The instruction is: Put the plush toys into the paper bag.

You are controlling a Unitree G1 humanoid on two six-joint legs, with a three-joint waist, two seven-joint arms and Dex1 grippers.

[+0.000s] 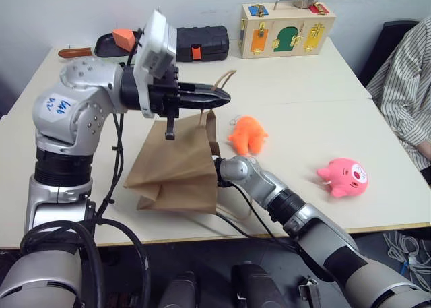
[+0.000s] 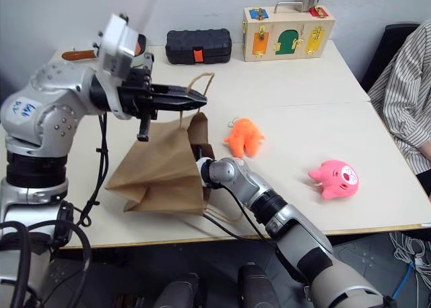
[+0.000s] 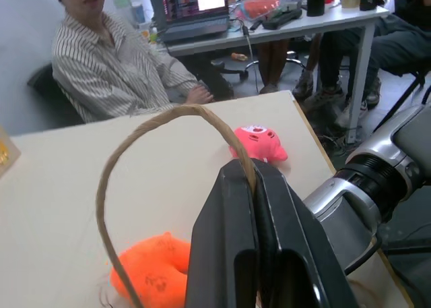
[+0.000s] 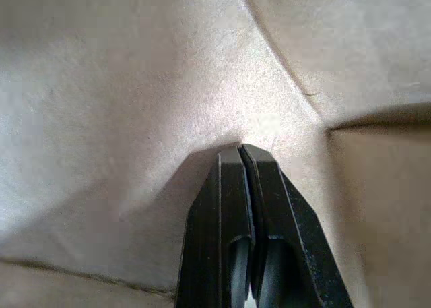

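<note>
The brown paper bag [image 1: 175, 166] stands half collapsed on the table, hanging from one tan cord handle [image 3: 135, 136]. My left gripper [image 1: 225, 96] is shut on that handle and holds it above the bag's mouth. My right gripper [image 4: 240, 149] is shut with nothing between its fingers. It reaches inside the bag's mouth, and its tips press against the paper wall. The orange plush toy [image 1: 247, 134] lies on the table just right of the bag. The pink plush toy [image 1: 343, 177] lies farther right, near the front edge.
A black ribbed case [image 1: 201, 42], a wooden lock box [image 1: 286, 28] and an orange wedge [image 1: 123, 38] on a dark tray stand along the table's far edge. A person in a striped shirt [image 1: 407, 85] sits at the right side. The bag's second handle [image 1: 236, 210] trails on the table.
</note>
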